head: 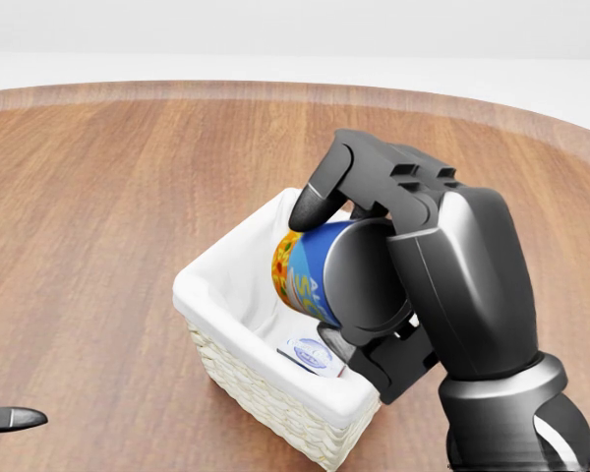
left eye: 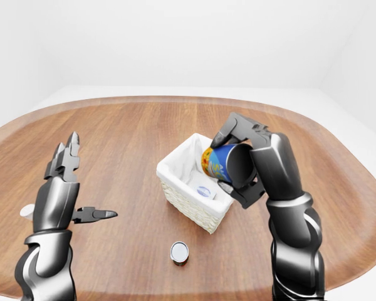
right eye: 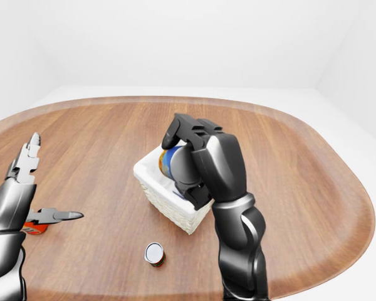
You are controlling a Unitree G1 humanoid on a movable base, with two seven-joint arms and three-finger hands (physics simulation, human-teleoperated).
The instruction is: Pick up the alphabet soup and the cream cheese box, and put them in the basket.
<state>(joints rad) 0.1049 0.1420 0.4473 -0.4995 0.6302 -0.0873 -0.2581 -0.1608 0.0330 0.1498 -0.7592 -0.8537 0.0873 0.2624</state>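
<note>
On the wooden surface (left eye: 131,138), the basket (head: 265,393) already holds the cream cheese box (head: 313,355). The right hand (head: 374,285), clamped on the alphabet soup (head: 300,267) above it, should next lower and release; the left hand (left eye: 66,182) stands open.

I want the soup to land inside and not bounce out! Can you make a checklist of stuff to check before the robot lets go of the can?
1. Right hand wraps the alphabet soup: ok.
2. Can is over the basket opening: ok, going by the head view.
3. Can is low enough to drop softly: cannot tell.
4. Cream cheese box already lies in the basket: ok.
5. Can will miss the box when it falls: cannot tell.
6. Left hand is open and away from the basket: ok.
</note>
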